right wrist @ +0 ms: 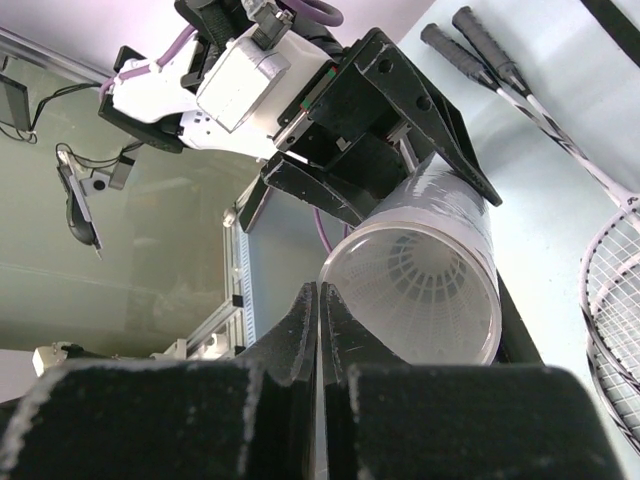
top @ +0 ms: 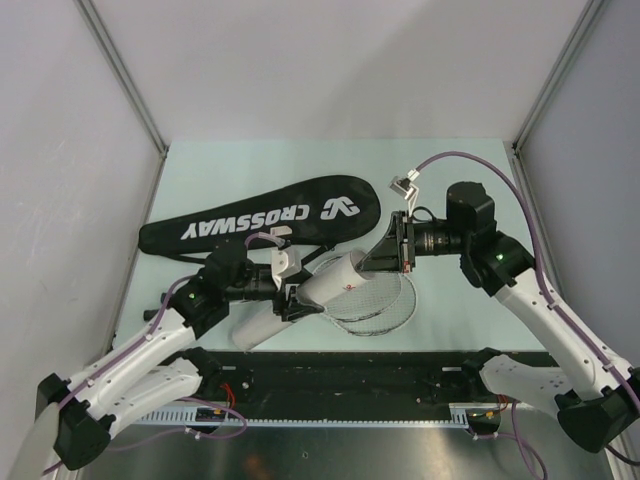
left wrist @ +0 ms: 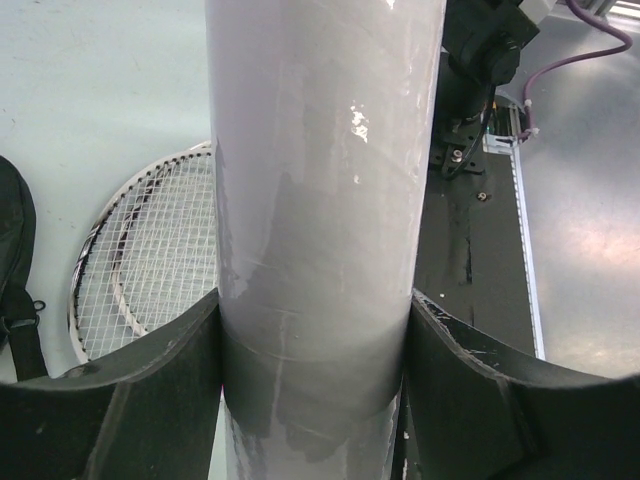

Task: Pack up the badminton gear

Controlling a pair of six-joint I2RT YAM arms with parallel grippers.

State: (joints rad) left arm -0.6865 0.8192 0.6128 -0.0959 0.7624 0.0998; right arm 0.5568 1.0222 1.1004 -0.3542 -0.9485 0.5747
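The white tube (top: 330, 283) hangs tilted over the table, and my left gripper (top: 290, 290) is shut on its middle. In the left wrist view both black fingers (left wrist: 160, 400) press the tube's sides (left wrist: 320, 200). My right gripper (right wrist: 320, 290) is shut and empty, its tips at the rim of the tube's open mouth (right wrist: 455, 215). The white skirt of a shuttlecock (right wrist: 425, 285) shows inside the tube. Two rackets (top: 385, 300) lie stacked on the table below the tube. The black CROSSWAY racket bag (top: 270, 220) lies flat behind them.
A black base strip (top: 350, 375) and a metal rail (top: 330, 425) run along the near edge. Grey enclosure walls stand on the left, right and back. The racket handles (right wrist: 470, 40) point towards the left arm. Purple cables (top: 480, 160) loop over the right arm.
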